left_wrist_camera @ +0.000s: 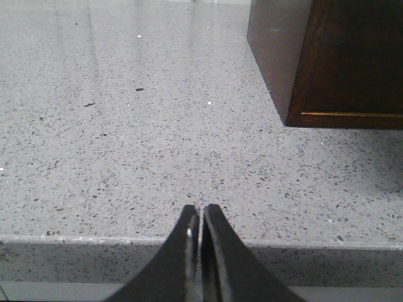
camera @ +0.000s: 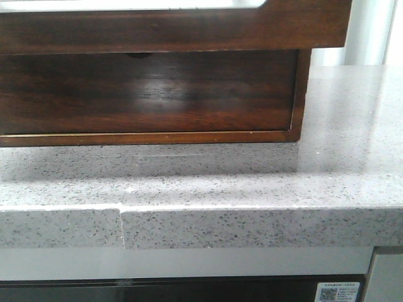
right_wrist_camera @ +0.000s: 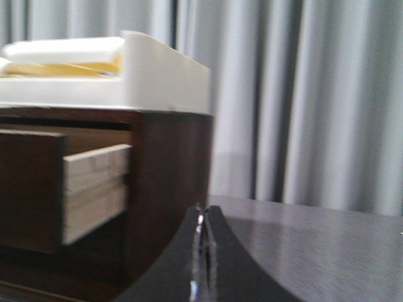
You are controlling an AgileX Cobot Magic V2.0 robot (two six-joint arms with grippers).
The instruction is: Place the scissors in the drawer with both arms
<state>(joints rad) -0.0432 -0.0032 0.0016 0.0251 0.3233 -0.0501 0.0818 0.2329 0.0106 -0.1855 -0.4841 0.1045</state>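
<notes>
The scissors are not in any view. The drawer is pulled out of the dark wooden chest and its long plain front board fills the top of the front view. In the right wrist view its dark front and pale side wall stick out of the chest. My right gripper is shut with nothing seen between the fingers, beside the chest's right side. My left gripper is shut and empty, low over the counter's front edge, left of the chest's corner. Neither gripper shows in the front view.
The chest stands on a grey speckled stone counter with a seam in its front edge. Below the drawer is a lower drawer front with a half-round notch. A white tray holding something yellow sits on the chest. Grey curtains hang behind.
</notes>
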